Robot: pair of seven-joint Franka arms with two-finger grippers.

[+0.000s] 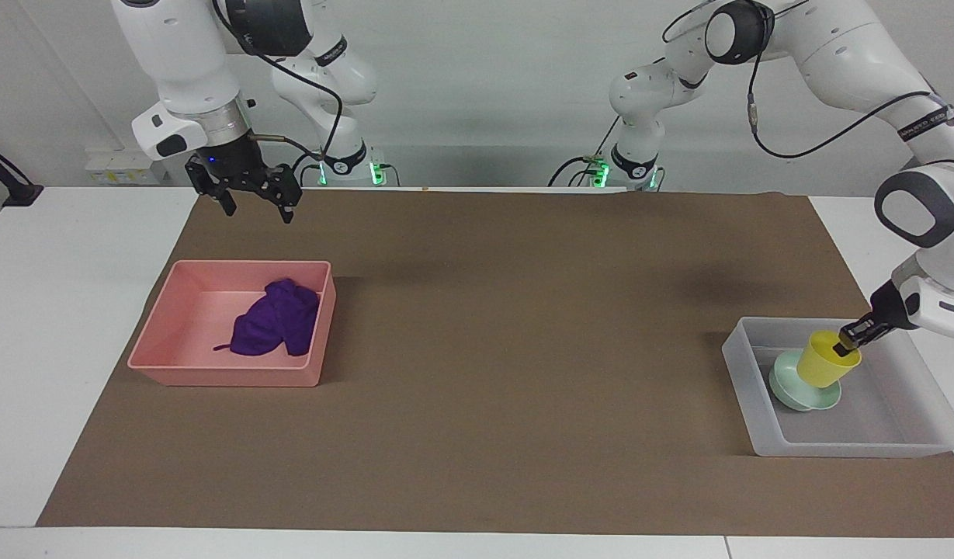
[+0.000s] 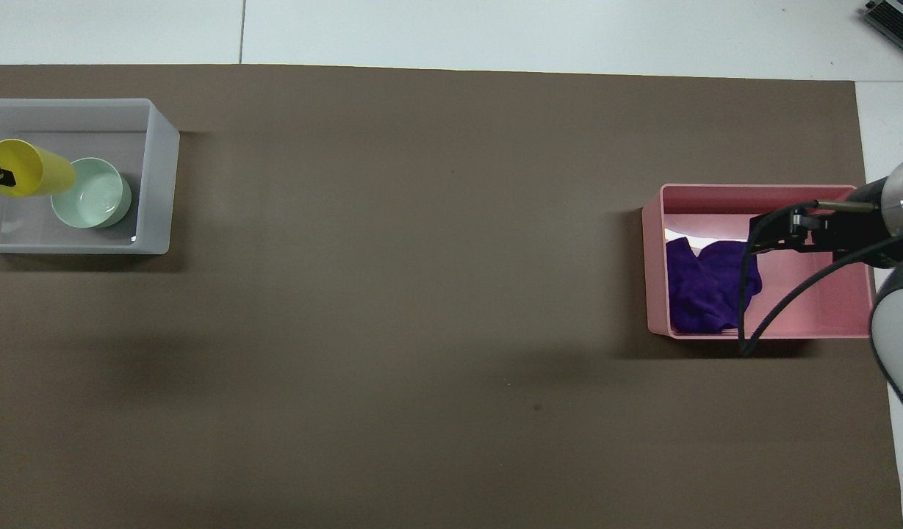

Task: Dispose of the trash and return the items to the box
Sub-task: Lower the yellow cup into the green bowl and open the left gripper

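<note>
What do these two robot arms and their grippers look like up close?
Both arms are glossy white, made of rounded segments with dark grey joint caps. Black cables loop loosely along them, and green lights glow at their bases. The right gripper is black with two short fingers, under a silver ring. The left gripper is also black, mounted on a white wrist block.

**Colours on the table**

The cup (image 1: 827,368) is plain yellow. The bowl (image 1: 801,392) at its 7 o'clock is pale mint green. The tray (image 1: 764,425) around both is frosted translucent white. The bin (image 1: 227,375) is salmon pink, and the cloth (image 1: 275,329) in it is deep purple. The mat (image 1: 492,349) is flat brown, unpatterned. The table (image 1: 65,310) is white. Both grippers, left (image 1: 847,341) and right (image 1: 254,196), are black on white arms.
</note>
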